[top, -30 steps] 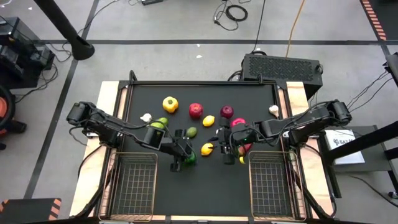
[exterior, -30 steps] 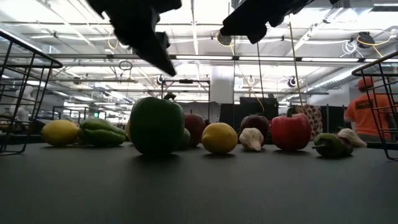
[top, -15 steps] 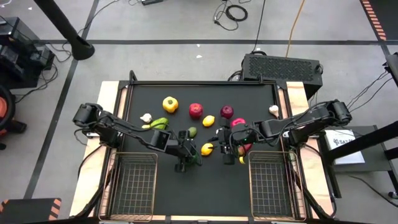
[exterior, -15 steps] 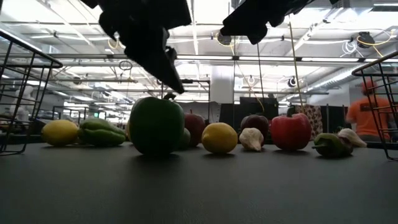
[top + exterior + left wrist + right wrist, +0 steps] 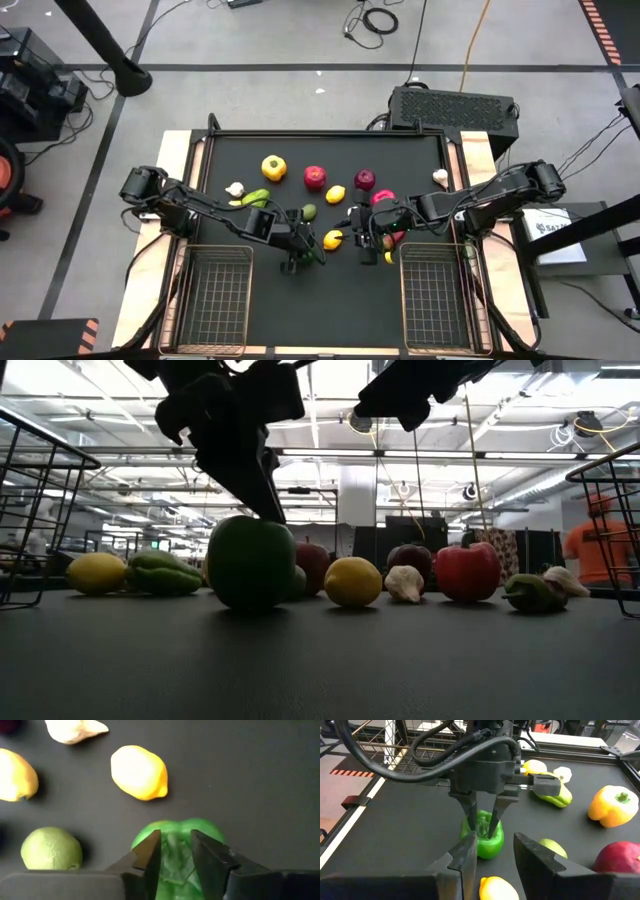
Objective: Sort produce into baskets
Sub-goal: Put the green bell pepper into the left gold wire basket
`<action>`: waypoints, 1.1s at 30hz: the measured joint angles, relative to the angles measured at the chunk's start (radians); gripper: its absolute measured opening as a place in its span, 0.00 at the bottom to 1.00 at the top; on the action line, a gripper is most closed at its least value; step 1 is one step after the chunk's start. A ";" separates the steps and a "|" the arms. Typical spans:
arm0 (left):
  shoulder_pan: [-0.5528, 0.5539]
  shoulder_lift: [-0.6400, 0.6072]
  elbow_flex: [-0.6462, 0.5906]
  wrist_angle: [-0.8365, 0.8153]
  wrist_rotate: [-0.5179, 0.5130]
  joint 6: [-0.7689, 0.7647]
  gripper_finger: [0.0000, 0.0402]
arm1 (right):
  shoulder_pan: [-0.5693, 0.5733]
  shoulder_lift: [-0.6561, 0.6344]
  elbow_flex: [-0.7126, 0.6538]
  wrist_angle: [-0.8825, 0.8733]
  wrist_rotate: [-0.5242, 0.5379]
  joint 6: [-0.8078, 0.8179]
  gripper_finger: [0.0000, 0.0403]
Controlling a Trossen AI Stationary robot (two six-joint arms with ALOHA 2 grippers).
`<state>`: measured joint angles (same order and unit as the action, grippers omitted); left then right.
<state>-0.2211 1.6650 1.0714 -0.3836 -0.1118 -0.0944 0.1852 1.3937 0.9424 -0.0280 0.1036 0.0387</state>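
Note:
A round green pepper (image 5: 250, 560) stands upright on the black table, near its front middle (image 5: 312, 254). My left gripper (image 5: 482, 831) reaches down onto the pepper's top, its fingers closed in around the stem. My right gripper (image 5: 492, 855) hovers open and empty just to the pepper's right (image 5: 362, 240), above a lemon (image 5: 333, 239). Two wire baskets with brass rims sit at the near left (image 5: 215, 248) and near right (image 5: 435, 247). My left gripper has the green pepper by its stem at the top (image 5: 175, 862), between its two fingers (image 5: 471, 822). The fingers come from above, slanting down from the table's left. The pepper stands upright with its base on the table.
Spread over the table's far half are a yellow pepper (image 5: 273, 167), a red apple (image 5: 315, 177), a lemon (image 5: 336, 194), a lime (image 5: 309, 212), a red pepper (image 5: 385, 198), a long green pepper (image 5: 255, 198) and garlic bulbs (image 5: 235, 188) (image 5: 440, 177). A person in orange (image 5: 590, 545) stands beyond the table.
My left gripper has sunk and shifted a little toward the table's right, coming down onto the top of the green pepper. The pepper has stayed where it was.

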 joint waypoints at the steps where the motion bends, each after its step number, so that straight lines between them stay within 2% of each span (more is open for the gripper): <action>1: 0.000 0.000 0.000 0.002 0.000 0.004 0.23 | 0.000 0.000 0.000 0.000 0.000 0.000 0.30; 11: -0.001 0.000 0.000 0.002 0.000 0.006 0.06 | 0.000 0.000 0.000 0.000 0.000 -0.003 0.30; 22: -0.004 -0.043 0.016 -0.028 0.005 0.007 0.07 | 0.000 0.000 0.000 0.000 0.000 -0.003 0.30; 29: -0.039 -0.178 0.075 -0.184 0.005 -0.007 0.07 | 0.000 0.000 0.000 0.000 0.000 -0.003 0.30; 33: -0.069 -0.284 0.124 -0.307 0.005 -0.070 0.07 | 0.000 0.000 0.000 0.000 0.000 -0.003 0.30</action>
<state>-0.2899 1.3808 1.1951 -0.6904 -0.1072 -0.1640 0.1852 1.3941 0.9424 -0.0284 0.1040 0.0359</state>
